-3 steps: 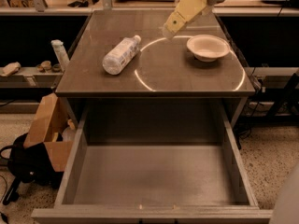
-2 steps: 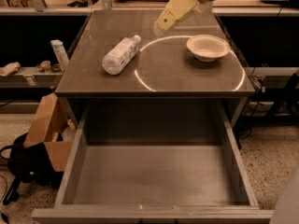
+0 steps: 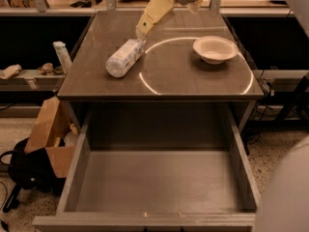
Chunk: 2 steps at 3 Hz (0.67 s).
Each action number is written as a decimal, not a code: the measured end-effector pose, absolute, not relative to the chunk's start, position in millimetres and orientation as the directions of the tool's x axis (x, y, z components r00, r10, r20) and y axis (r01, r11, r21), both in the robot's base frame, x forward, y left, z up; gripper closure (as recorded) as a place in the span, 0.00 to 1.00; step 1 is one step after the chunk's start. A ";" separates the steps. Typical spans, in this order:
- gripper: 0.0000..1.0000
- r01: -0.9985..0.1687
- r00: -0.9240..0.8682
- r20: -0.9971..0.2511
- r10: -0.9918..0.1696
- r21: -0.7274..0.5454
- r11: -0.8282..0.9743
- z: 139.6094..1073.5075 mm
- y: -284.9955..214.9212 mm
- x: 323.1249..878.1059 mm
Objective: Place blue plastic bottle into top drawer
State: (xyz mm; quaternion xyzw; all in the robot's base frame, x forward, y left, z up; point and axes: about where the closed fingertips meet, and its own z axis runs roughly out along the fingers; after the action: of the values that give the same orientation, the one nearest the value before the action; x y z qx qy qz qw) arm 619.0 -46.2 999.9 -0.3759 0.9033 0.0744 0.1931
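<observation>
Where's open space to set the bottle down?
The top drawer floor is bare wall to wall. On the tabletop, the front strip ahead of the blue plastic bottle and bowl is free. The gripper is well above the table.

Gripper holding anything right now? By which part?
Nothing, apparently: the gripper is open in the air, with the blue plastic bottle lying on the table.

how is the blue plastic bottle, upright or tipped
Tipped: the blue plastic bottle lies on its side on the tabletop. The gripper is high above the table.
</observation>
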 end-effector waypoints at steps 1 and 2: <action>0.00 -0.655 -0.703 -0.352 -0.618 -0.019 0.756 990.3 -26.8 634.6; 0.00 -0.570 -0.778 -0.316 -0.543 -0.010 0.822 986.4 -19.4 651.0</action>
State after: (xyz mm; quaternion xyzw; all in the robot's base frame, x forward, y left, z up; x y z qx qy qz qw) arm 651.0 -19.4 986.4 -0.2953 0.9419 0.0432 0.1540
